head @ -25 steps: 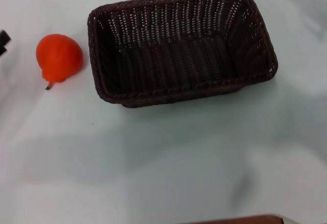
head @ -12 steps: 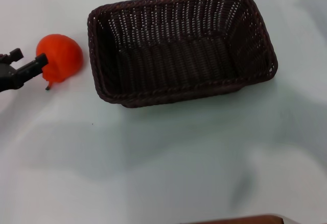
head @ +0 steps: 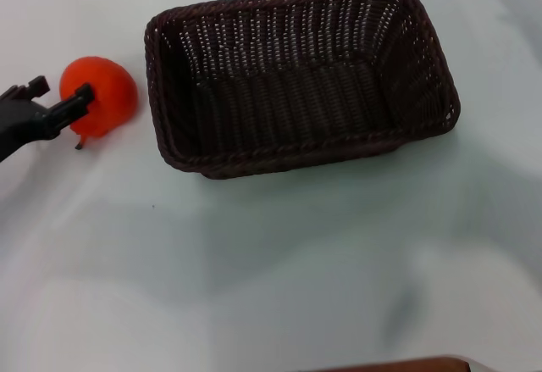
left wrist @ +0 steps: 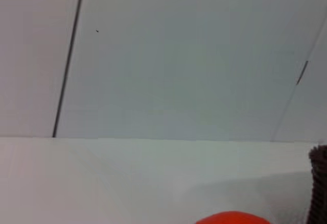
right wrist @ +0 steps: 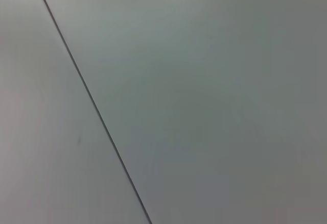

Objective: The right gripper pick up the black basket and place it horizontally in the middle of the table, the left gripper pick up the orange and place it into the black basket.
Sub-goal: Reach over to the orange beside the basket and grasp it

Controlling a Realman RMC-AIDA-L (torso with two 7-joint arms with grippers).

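The black basket (head: 292, 158) lies lengthwise across the middle of the table (head: 254, 262), empty and upright. The orange (head: 106, 92) sits on the table just left of the basket, stem end toward me. My left gripper (head: 61, 91) reaches in from the left edge with its jaws open; one fingertip (head: 84, 94) overlaps the orange's left side, the other stands farther left. In the left wrist view the top of the orange (left wrist: 232, 218) and a bit of the basket (left wrist: 319, 183) show at the picture's edge. The right gripper is out of view.
A brown edge (head: 398, 363) shows at the table's near side. The right wrist view shows only a plain pale surface with a thin dark line (right wrist: 92, 101).
My left gripper has come in from the left edge and closed up to the orange's left side. The orange and the basket have not moved.
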